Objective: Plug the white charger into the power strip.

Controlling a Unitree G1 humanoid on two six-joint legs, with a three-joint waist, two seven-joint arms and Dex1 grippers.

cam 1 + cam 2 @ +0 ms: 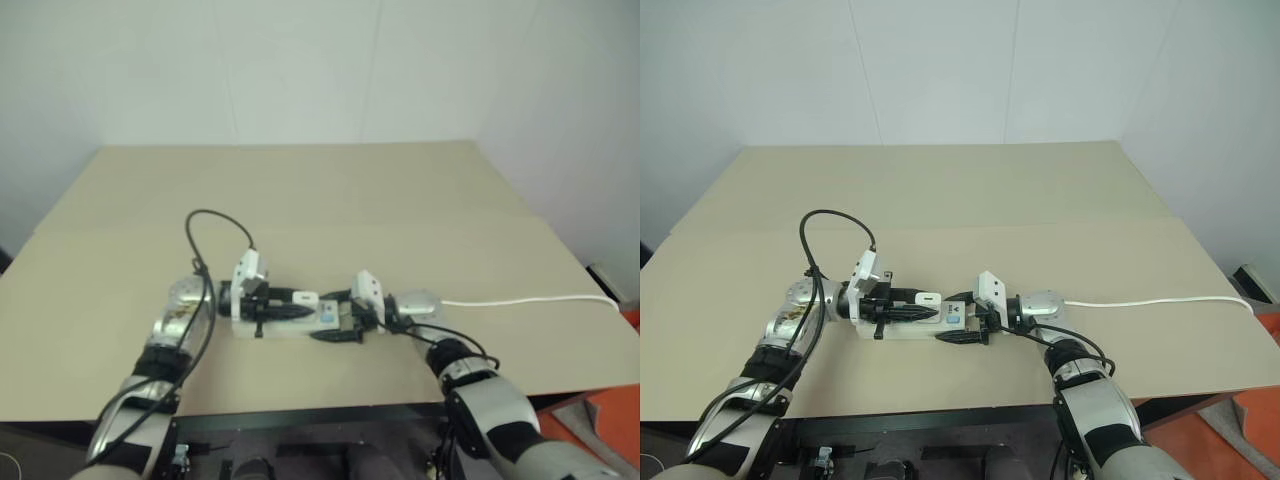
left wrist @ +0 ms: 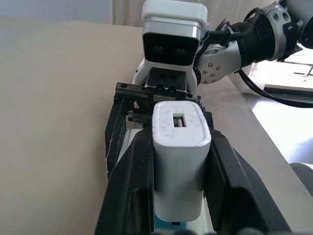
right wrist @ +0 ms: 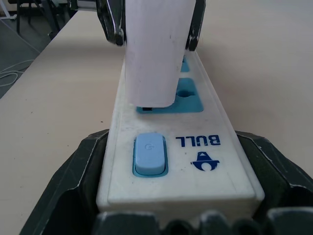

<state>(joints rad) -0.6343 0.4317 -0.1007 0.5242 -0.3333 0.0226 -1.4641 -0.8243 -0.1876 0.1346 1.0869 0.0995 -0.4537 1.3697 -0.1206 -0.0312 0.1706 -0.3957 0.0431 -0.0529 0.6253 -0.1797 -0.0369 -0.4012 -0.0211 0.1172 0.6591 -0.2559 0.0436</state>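
Strip (image 1: pixel 925 322) lies flat on the tan desk (image 1: pixel 970 200), near its front edge, lengthwise left to right. Its thin white cord (image 1: pixel 1160 301) runs off toward the desk's right edge.

Right hand (image 1: pixel 962 326) reaches in from the right and clamps the strip's switch end: one black finger along each long side, jaws set wide to span the strip's width. In the right wrist view the fingers (image 3: pixel 68 181) flank the end with the blue rocker switch (image 3: pixel 149 154) and the blue "BULL" mark.

Left hand (image 1: pixel 902 306) reaches in from the left, closed on the charger (image 2: pixel 179 161), a black finger pressed against each of its two sides (left wrist view shows the charger's back face with a small slot, wedged between them). Hand held roughly level, pointing right, toward the right hand.

Charger position: over the strip, at the blue socket (image 3: pixel 188 98) next to the switch. In the right wrist view its lower end sits right at the socket face, covering most of it; I cannot tell whether the prongs are fully seated.

A loop of black cable (image 1: pixel 830 230) arches above the left wrist.
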